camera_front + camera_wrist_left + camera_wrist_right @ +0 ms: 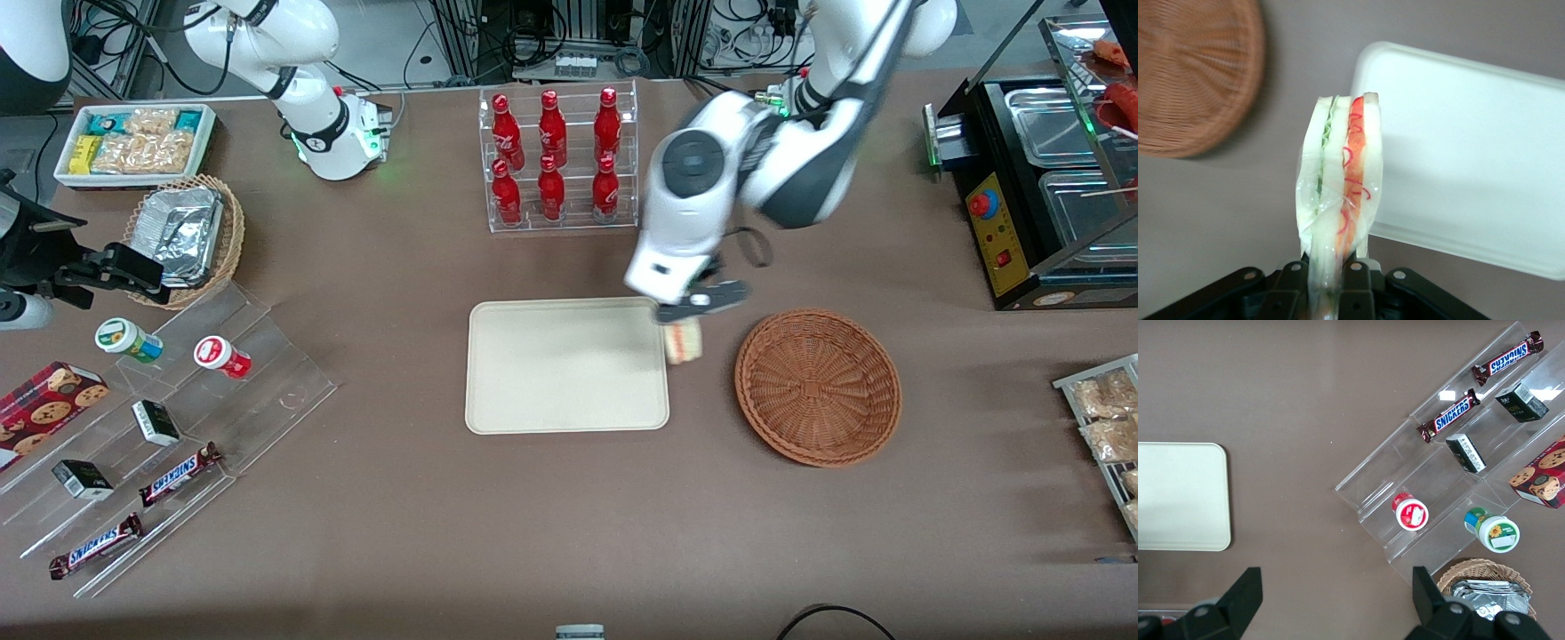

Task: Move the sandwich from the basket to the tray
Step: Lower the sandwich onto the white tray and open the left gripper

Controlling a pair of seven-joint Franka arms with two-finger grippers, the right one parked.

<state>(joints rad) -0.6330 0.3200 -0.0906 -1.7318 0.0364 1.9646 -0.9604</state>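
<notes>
My left gripper is shut on the clear-wrapped sandwich and holds it in the air between the tray and the basket, at the tray's edge. In the left wrist view the sandwich hangs from the fingers, showing white bread with green and red filling. The cream-beige tray lies flat in the table's middle and shows in the left wrist view and the right wrist view. The reddish-brown wicker basket sits beside the tray toward the working arm's end and holds nothing; it also shows in the left wrist view.
A clear rack of red bottles stands farther from the front camera than the tray. A tan basket of foil containers, a white snack bin and an acrylic step display with snacks lie toward the parked arm's end. A black appliance stands at the working arm's end.
</notes>
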